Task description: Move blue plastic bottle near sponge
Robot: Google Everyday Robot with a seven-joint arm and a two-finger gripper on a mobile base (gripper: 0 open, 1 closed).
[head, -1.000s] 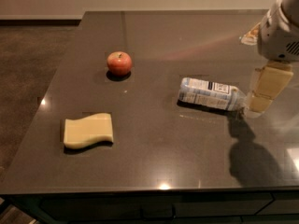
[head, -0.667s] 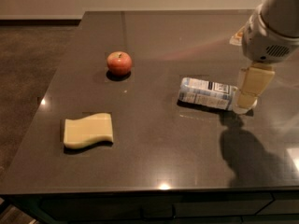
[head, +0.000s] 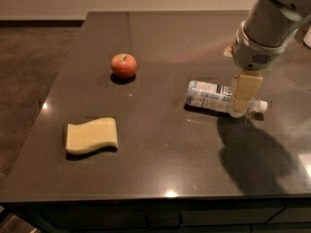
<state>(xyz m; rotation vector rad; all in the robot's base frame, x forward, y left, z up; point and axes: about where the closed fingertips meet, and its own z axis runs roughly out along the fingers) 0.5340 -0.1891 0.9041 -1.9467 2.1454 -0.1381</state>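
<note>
On the dark table my gripper hangs right of centre over the cap end of the blue plastic bottle, lying on its side, apparently lined up for a grasp; claw state I cannot tell. The sponge lies lower left, well apart

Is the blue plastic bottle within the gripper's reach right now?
Likely yes: the gripper hangs at the neck end of the blue plastic bottle; nothing stands between them, the apple and sponge lie far off.
</note>
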